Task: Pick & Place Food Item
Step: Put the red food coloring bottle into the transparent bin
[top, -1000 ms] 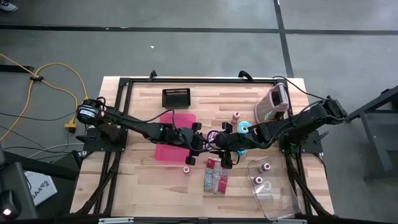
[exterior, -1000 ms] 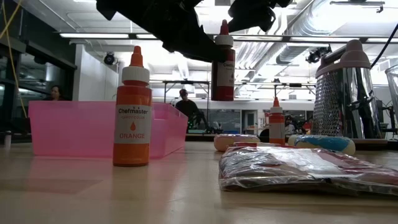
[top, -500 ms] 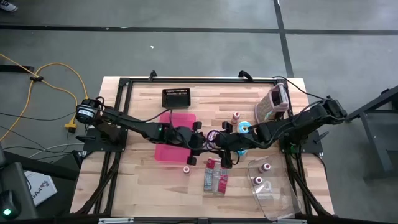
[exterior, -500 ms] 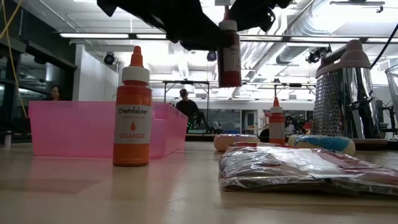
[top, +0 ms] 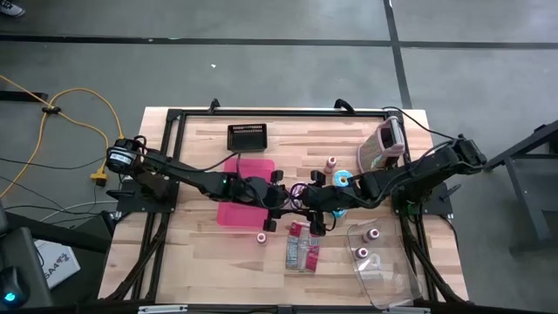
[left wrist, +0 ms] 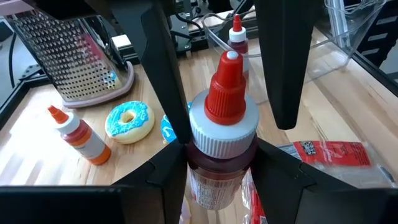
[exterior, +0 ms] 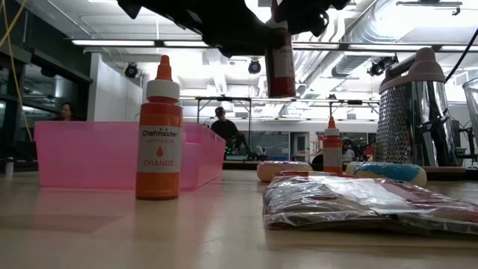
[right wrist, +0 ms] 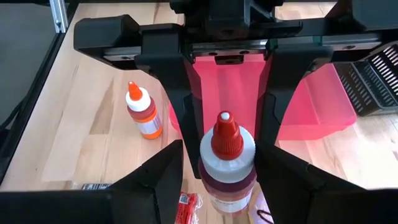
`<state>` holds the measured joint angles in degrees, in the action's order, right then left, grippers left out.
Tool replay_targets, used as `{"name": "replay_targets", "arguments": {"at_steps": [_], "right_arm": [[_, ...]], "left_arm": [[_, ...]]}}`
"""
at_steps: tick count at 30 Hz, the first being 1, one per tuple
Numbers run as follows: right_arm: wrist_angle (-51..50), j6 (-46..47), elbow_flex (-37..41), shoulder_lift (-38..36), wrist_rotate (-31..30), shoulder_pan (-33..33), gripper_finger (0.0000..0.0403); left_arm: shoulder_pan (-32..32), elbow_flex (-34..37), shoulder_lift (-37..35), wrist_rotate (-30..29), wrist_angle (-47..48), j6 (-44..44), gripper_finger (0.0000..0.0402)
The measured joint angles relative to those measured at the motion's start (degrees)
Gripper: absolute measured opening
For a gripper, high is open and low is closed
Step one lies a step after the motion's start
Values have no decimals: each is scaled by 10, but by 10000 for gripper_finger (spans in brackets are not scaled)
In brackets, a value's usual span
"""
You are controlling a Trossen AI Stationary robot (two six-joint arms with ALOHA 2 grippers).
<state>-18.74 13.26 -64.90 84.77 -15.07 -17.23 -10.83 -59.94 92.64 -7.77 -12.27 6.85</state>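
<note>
A red bottle (exterior: pixel 281 63) with a white collar and red nozzle hangs high over the table's middle. My left gripper (top: pixel 282 199) reaches in from the left and is shut on it. My right gripper (top: pixel 316 204) comes from the right and is open; its fingers (left wrist: pixel 287 68) stand on either side of the bottle's top, and I see a gap on one side. The pink bin (top: pixel 245 199) lies under the left arm. An orange bottle (exterior: pixel 158 131) stands on its base near the bin's front. My left gripper pinches the red bottle's body just under the white collar (left wrist: pixel 219 167) between its two fingers. The fingers come roughly level from the table's left, across the bottle. The bottle is lifted clear of the table, nozzle up and slightly tilted.
A steel grater (top: pixel 388 144) and donuts (left wrist: pixel 129 121) sit at the far right, a black basket (top: pixel 247 136) at the back. Sealed packets (top: pixel 301 249) lie near the front. A clear container (top: pixel 380 263) holding small bottles is at the front right.
My left gripper has tipped its fingers upward. The red bottle in it has risen a little and shifted slightly toward the table's right, between the right gripper's fingers, and now leans a bit.
</note>
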Motion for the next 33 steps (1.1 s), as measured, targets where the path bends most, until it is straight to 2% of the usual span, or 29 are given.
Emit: {"name": "replay_targets", "arguments": {"at_steps": [5,15,27,33], "right_arm": [[2,0,0,0,0,0,174],[2,-2,0,0,0,0,111],[2,-9,0,0,0,0,104],[1,-9,0,0,2,0,102]], "left_arm": [[0,0,0,2,1,0,153],[-3,0,0,8,0,1,153],[-3,0,0,7,1,1,155],[-3,0,0,7,2,9,183]]}}
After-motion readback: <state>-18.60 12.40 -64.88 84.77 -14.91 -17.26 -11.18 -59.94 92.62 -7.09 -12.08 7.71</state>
